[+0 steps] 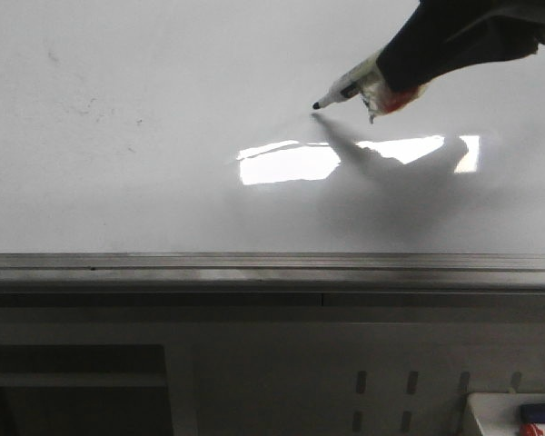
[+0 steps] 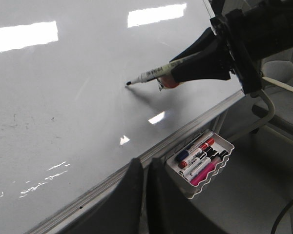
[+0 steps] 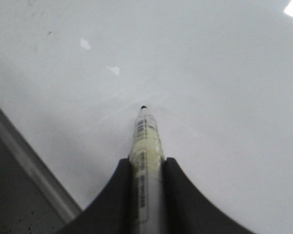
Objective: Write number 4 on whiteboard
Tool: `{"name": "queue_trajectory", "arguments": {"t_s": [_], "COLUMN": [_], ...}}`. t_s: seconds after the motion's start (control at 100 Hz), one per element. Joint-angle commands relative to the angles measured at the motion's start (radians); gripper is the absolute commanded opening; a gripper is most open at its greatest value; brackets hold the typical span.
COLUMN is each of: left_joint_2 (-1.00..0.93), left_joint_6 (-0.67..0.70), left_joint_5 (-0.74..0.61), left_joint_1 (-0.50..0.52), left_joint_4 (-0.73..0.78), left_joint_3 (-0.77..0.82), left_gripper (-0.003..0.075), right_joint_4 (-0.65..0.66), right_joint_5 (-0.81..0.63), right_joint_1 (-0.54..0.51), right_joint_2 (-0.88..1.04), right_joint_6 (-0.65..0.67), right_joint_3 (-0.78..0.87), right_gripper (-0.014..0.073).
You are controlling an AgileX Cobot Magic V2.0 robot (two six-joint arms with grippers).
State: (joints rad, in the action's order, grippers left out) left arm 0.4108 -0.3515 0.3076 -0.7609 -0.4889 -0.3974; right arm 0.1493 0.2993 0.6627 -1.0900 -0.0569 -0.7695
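The whiteboard [image 1: 118,182] is a large glossy white board with a grey edge strip and bright light reflections; it also shows in the left wrist view [image 2: 63,97] and the right wrist view [image 3: 210,73]. My right gripper [image 1: 381,86] is shut on a white marker [image 1: 341,93] whose black tip is at or just above the board; it also shows in the left wrist view [image 2: 158,73] and the right wrist view [image 3: 145,141]. No drawn number 4 shows on the board, only faint smudges. My left gripper [image 2: 145,168] is shut and empty, by the board's edge strip.
A white tray [image 2: 222,163] with several markers hangs below the board's edge strip [image 2: 185,131]. The edge strip [image 1: 272,263] runs across the front view, with a cabinet front below. Faint smudges [image 1: 91,109] mark the board's left part.
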Motion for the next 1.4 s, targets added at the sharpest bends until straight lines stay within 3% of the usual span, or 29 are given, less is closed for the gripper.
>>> {"name": "queue_trajectory", "arguments": {"t_s": [0.0, 0.31, 0.64, 0.98, 1.15, 1.39], "left_joint_2": [0.007, 0.007, 0.007, 0.007, 0.007, 0.007], "left_joint_6": [0.009, 0.009, 0.009, 0.009, 0.009, 0.009], "left_joint_5": [-0.075, -0.089, -0.093, -0.093, -0.093, -0.093], "left_joint_1": [0.003, 0.003, 0.003, 0.003, 0.003, 0.003], "left_joint_4": [-0.023, -0.022, -0.022, -0.022, -0.022, -0.022], "left_joint_3": [-0.026, -0.026, -0.026, -0.026, -0.026, -0.026], "left_gripper": [-0.0020, -0.0020, -0.0020, -0.0020, -0.0020, -0.0020], "right_joint_4": [0.015, 0.007, -0.081, -0.095, -0.095, -0.056], "right_joint_5": [-0.080, 0.014, -0.006, -0.018, 0.069, 0.257], "right_joint_1": [-0.033, -0.070, 0.080, 0.086, 0.028, -0.144], "right_joint_2": [0.008, -0.008, -0.139, -0.178, -0.135, 0.007], "right_joint_6": [-0.003, -0.003, -0.003, 0.015, 0.015, 0.015], "right_joint_3": [-0.042, -0.042, -0.040, -0.040, -0.040, -0.040], "right_gripper": [-0.0044, -0.0044, -0.0044, -0.0044, -0.0044, -0.0044]}}
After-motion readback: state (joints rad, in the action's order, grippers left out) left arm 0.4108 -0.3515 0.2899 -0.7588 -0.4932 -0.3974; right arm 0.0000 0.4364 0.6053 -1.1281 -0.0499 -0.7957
